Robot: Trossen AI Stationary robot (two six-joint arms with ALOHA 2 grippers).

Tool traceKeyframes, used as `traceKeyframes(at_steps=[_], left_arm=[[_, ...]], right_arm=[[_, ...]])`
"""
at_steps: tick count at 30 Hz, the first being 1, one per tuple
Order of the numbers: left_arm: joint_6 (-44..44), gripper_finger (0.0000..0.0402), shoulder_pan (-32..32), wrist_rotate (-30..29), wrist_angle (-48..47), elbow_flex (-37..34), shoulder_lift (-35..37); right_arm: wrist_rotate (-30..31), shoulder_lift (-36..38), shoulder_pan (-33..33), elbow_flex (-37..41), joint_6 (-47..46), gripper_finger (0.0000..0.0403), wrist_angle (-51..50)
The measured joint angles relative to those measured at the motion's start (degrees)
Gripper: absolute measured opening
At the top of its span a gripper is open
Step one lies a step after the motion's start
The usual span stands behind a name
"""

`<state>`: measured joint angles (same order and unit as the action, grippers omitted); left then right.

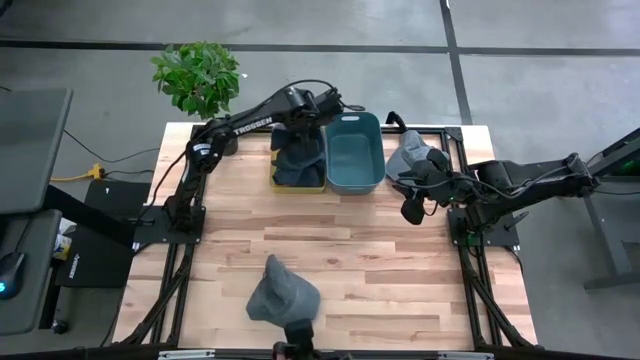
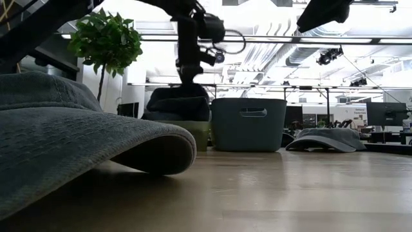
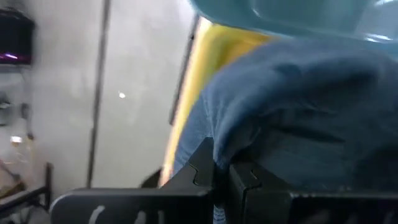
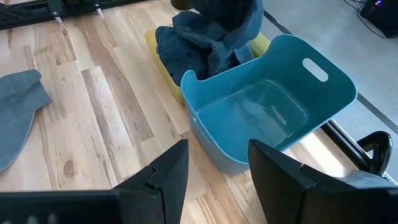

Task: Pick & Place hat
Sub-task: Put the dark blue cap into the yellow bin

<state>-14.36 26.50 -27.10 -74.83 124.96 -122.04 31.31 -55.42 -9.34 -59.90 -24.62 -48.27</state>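
Note:
A pile of dark blue hats (image 1: 298,162) fills the yellow bin (image 1: 276,183) at the table's far side, next to the teal bin (image 1: 355,152). My left gripper (image 3: 227,175) stands over that pile, pointing down, shut on the top hat (image 2: 179,102). A grey hat (image 1: 412,155) lies flat on the table right of the teal bin. Another grey hat (image 1: 283,293) lies near the near edge. My right gripper (image 4: 217,168) is open and holds nothing, hovering over the table right of the teal bin (image 4: 267,112). My left gripper pinches a bunched fold of the top dark blue hat's cloth (image 3: 261,149) between its two fingers. It comes from above, pointing down. The hat hangs above the pile inside the yellow bin (image 2: 199,132). One layer or several, I cannot tell.
A potted plant (image 1: 197,75) stands beyond the far left corner. The middle of the wooden table (image 1: 330,240) between the bins and the near grey hat is bare. The teal bin holds nothing visible inside.

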Motion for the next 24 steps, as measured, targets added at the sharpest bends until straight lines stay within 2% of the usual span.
traceKeyframes(at_steps=[5,10,19,24], left_arm=[[2.19,0.0000,0.00,1.66,0.29,-5.76,0.00],[4.16,0.0000,-0.31,7.54,2.21,-9.96,-0.02],[5.04,0.0000,-2.28,15.81,3.23,-10.73,-0.02],[6.04,0.0000,-2.56,16.71,3.23,-10.75,-0.02]], right_arm=[[0.01,0.00,-0.02,0.00,0.00,0.0162,0.00],[0.22,0.00,-0.02,0.00,0.00,0.0161,0.00],[0.39,0.00,0.00,0.00,0.03,0.0161,-0.03],[0.27,0.00,0.00,0.00,-0.41,0.0162,-0.04]])
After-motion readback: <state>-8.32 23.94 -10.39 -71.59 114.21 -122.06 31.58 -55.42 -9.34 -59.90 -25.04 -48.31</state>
